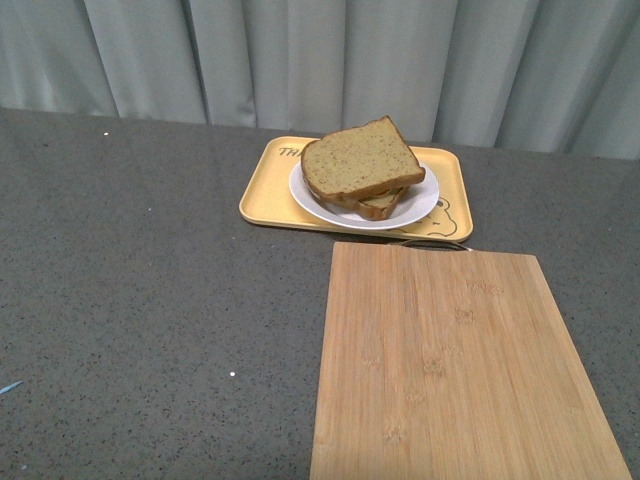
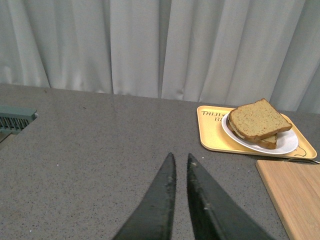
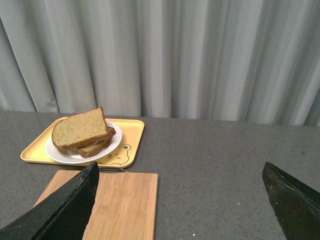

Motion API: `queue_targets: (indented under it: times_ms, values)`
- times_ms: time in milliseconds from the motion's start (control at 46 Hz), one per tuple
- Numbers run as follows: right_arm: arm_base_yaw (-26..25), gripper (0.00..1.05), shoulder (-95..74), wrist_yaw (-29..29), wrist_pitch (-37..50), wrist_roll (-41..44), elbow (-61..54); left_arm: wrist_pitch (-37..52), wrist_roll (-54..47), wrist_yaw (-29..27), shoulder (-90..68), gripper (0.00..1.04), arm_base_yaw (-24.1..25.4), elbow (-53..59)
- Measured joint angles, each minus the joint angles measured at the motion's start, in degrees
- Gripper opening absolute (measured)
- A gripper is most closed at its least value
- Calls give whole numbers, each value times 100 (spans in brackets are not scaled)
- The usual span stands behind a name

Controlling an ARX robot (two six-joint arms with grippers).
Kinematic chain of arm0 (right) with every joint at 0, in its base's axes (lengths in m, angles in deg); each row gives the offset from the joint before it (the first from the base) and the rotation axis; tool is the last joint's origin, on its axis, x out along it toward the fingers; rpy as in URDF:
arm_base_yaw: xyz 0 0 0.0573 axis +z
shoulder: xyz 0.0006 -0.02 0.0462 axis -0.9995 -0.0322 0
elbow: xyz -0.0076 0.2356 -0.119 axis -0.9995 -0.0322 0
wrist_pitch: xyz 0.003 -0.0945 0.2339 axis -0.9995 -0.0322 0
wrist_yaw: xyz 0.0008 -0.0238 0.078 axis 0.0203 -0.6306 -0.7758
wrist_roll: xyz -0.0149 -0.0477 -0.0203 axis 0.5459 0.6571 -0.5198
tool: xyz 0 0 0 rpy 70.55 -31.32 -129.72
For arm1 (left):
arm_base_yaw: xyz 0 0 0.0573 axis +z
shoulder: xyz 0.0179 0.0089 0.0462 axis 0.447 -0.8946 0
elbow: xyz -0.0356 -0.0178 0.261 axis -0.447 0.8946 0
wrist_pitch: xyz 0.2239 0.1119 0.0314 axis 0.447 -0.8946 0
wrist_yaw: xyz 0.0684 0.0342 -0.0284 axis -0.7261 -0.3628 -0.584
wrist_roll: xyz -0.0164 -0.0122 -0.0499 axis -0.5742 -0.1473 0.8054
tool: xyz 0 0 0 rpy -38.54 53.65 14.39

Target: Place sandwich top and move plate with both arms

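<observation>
The sandwich top (image 1: 360, 160), a plain tan-brown speckled slice with a darker crust, lies on other bread on the small white plate (image 1: 420, 208). The plate stands on a yellow bear-print tray (image 1: 262, 195). The stack also shows in the left wrist view (image 2: 257, 120) and the right wrist view (image 3: 80, 129). Neither arm shows in the front view. My left gripper (image 2: 180, 157) is shut and empty above the grey table, well short of the tray. My right gripper (image 3: 180, 170) is wide open and empty, away from the plate (image 3: 52, 152).
A bamboo cutting board (image 1: 455, 370) lies on the grey table (image 1: 130, 300) in front of the tray. Grey-white curtains (image 1: 320, 55) hang along the table's far edge. A grey ribbed object (image 2: 15, 119) sits at the edge of the left wrist view.
</observation>
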Motion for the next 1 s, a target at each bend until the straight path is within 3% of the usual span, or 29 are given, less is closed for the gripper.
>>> queue_targets:
  times_ms: [543,587,1000]
  values:
    - [0,95,0,0,0,0,0,0,0,0,7,97,0,0]
    - [0,95,0,0,0,0,0,0,-4,0,7,100,0,0]
    - [0,95,0,0,0,0,0,0,-4,0,7,98,0,0]
